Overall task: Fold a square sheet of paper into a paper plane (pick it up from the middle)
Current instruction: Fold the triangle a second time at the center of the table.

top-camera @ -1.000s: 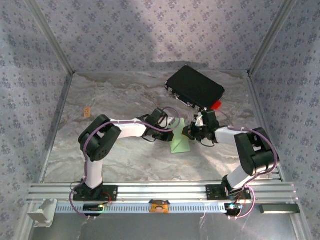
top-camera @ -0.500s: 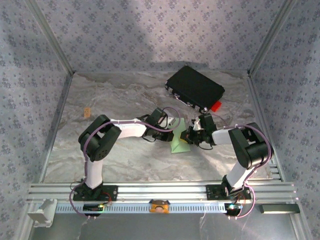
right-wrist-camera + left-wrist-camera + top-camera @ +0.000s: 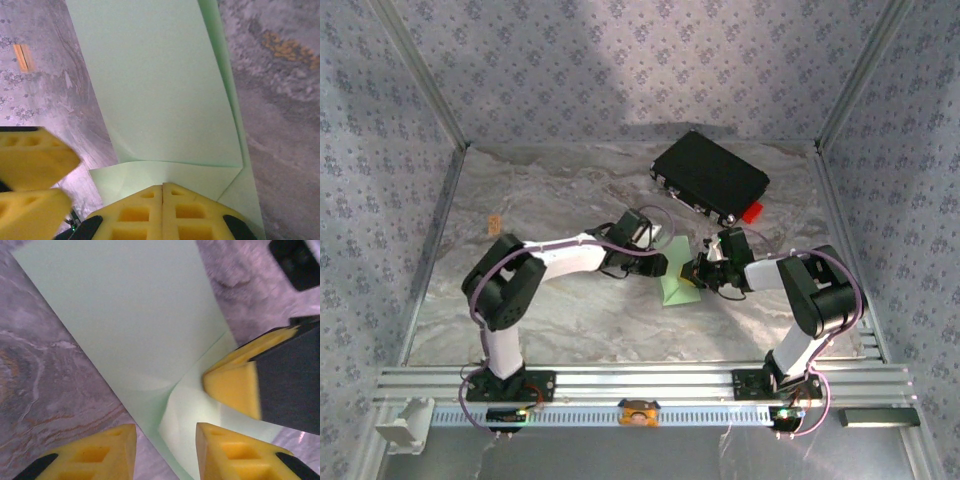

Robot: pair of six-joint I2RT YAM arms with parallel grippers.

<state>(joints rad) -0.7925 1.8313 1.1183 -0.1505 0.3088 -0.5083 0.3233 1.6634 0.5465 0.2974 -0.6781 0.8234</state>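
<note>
Top external view shows the square sheet of paper (image 3: 678, 288), partly folded, lying mid-table between the arms, the right gripper (image 3: 162, 192) with fingers pressed together at its folded flap, the left gripper (image 3: 165, 440) with fingers apart straddling its edge, a black case (image 3: 710, 178) and red tab (image 3: 752, 211) well behind

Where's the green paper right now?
In the top view the green paper sits just right of centre, between the left claw and the right claw, on the near side of the black case.
</note>
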